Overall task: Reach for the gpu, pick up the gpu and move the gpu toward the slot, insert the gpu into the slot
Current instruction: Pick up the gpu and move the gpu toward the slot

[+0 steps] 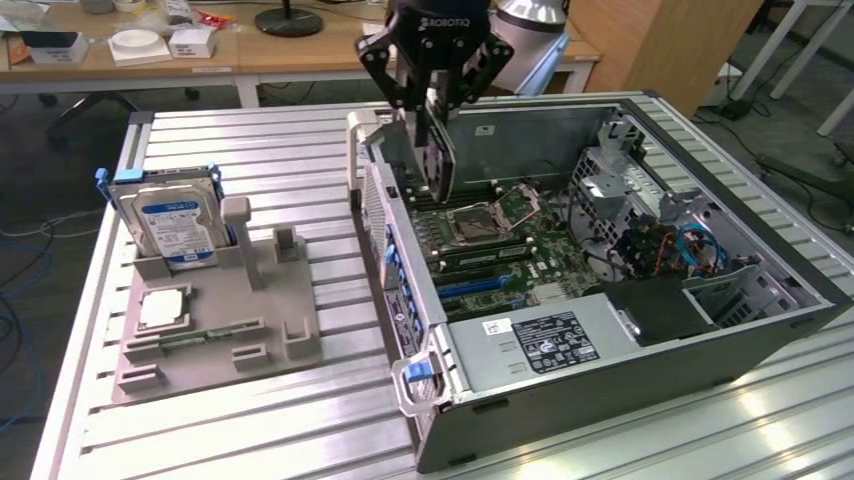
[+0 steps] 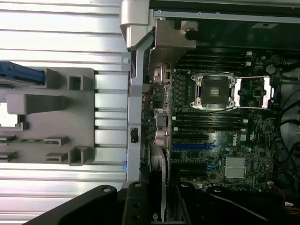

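My gripper [image 1: 430, 105] hangs over the back left corner of the open computer case [image 1: 747, 330], shut on the gpu [image 1: 434, 160]. The card hangs upright below the fingers, its silver bracket facing the case's rear wall and its lower edge above the green motherboard [image 1: 534, 235]. In the wrist view the gpu [image 2: 161, 180] appears edge-on between my gripper's dark fingers [image 2: 136, 206]. The blue slot [image 2: 190, 146] lies on the motherboard [image 2: 255, 136] beside black connectors, near the card's edge. In the exterior view the slot [image 1: 470, 285] sits nearer the camera than the card.
A grey holder [image 1: 267, 330] on the ribbed table carries a silver-and-blue hard drive [image 1: 167, 215], a processor chip [image 1: 160, 310] and a memory stick [image 1: 200, 335]. Inside the case are the square processor socket [image 2: 215, 91], a power supply [image 1: 547, 340] and cables [image 1: 681, 245].
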### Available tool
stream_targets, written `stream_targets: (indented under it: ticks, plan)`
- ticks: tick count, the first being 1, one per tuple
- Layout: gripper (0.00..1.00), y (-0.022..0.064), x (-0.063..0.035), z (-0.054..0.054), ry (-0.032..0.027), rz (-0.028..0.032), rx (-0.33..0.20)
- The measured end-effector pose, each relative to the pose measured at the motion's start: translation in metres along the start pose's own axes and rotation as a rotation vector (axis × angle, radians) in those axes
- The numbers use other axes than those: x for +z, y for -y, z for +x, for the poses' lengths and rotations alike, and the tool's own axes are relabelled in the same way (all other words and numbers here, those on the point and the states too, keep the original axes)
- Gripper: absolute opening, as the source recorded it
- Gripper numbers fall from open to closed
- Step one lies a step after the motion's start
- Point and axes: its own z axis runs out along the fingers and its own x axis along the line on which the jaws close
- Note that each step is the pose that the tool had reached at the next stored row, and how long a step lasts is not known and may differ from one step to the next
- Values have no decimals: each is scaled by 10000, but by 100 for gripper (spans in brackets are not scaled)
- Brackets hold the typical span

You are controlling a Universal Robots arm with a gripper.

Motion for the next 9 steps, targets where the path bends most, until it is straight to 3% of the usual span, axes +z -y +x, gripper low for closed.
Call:
stream_targets:
  ticks: [9]
  plan:
    - [26,3,7,-278,0,0,-2]
